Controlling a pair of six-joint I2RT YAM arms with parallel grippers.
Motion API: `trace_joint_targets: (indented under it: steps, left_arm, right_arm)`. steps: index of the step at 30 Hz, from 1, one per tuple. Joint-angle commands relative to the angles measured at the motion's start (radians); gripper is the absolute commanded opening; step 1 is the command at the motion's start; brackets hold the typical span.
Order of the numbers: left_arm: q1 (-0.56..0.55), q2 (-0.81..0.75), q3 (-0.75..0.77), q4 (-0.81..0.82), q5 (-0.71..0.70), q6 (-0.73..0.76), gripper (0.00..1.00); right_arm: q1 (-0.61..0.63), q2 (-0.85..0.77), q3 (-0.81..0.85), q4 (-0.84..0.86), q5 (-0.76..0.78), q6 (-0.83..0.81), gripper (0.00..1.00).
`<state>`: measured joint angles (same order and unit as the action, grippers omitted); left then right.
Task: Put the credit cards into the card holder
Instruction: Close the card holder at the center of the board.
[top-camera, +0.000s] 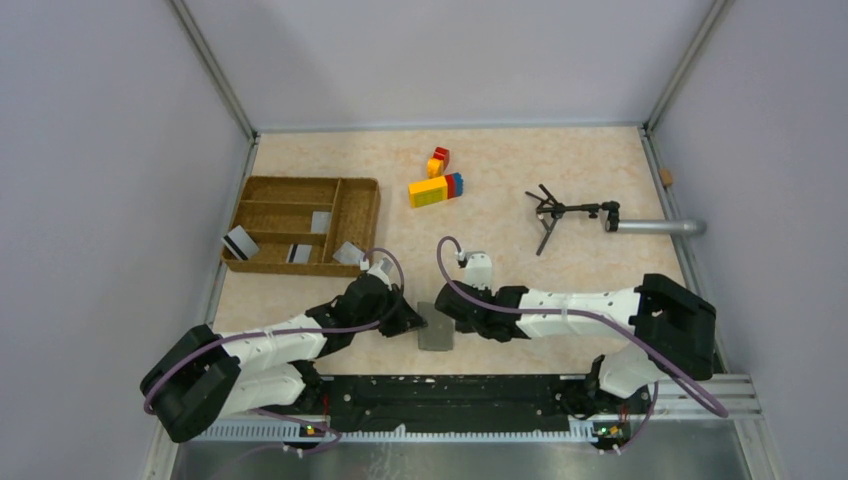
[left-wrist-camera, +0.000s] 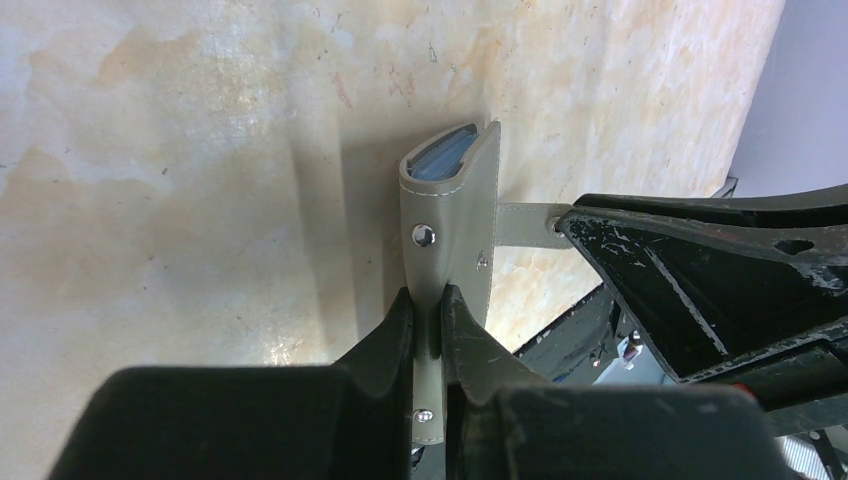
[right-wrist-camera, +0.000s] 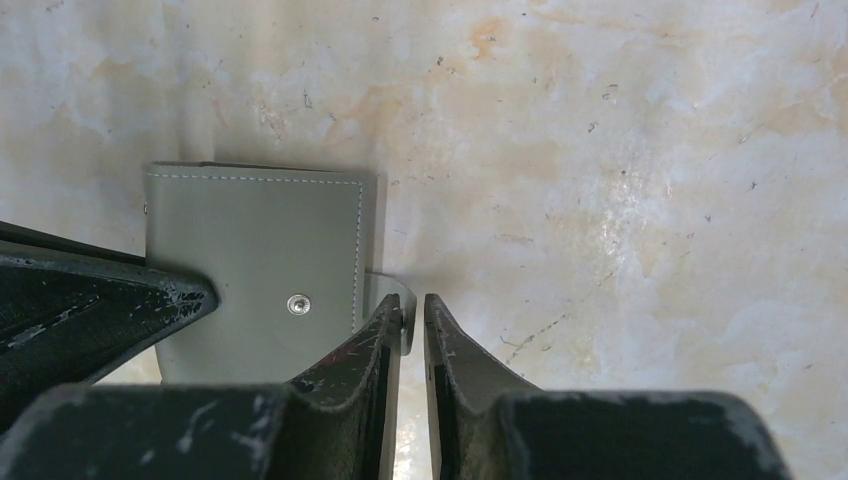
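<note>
Low on the surface (top-camera: 560, 180), left fingers (left-wrist-camera: 385, 345) pinch the card holder (right-wrist-camera: 250, 240); right fingers (right-wrist-camera: 365, 375) pinch its tab (left-wrist-camera: 525, 225). Next, probably pull it open.

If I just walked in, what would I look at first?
Probably the two robot arms meeting nose to nose at the near edge of the table. The left gripper pinches the grey card holder, and the right gripper has its tips around the holder's little flap. After that, the bright toy blocks at the far middle, and the wicker tray on the left with credit cards in it.
</note>
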<state>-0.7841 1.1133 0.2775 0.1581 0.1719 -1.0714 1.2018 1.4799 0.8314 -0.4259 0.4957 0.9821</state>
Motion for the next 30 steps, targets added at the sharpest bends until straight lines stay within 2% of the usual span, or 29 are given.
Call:
trace_joint_targets:
  steps: [1,4,7,10,14,18,30]
  left_arm:
    - [0.003,0.016,0.008,-0.015,-0.015,0.025,0.0]
    - [0.002,0.017,0.009,-0.015,-0.013,0.027,0.0]
    - [0.003,0.017,0.009,-0.016,-0.015,0.027,0.0]
    - [0.003,0.018,0.01,-0.015,-0.014,0.028,0.0]
    - [0.003,0.02,0.011,-0.014,-0.013,0.028,0.0]
    - [0.003,0.021,0.013,-0.014,-0.012,0.028,0.0]
    - [0.003,0.021,0.01,-0.012,-0.011,0.027,0.0]
  right_arm:
    - [-0.007,-0.029,-0.012,0.037,-0.025,0.013,0.13]
    - [-0.008,-0.03,-0.019,0.046,-0.044,0.018,0.13]
    - [-0.009,-0.04,-0.034,0.052,-0.045,0.026,0.04]
    - [-0.009,-0.053,-0.042,0.052,-0.037,0.031,0.01]
    - [-0.009,-0.074,-0.05,0.053,-0.032,0.038,0.02]
    - [-0.01,-0.095,-0.057,0.054,-0.04,0.042,0.08]
    - [-0.008,-0.112,-0.073,0.073,-0.064,0.048,0.1]
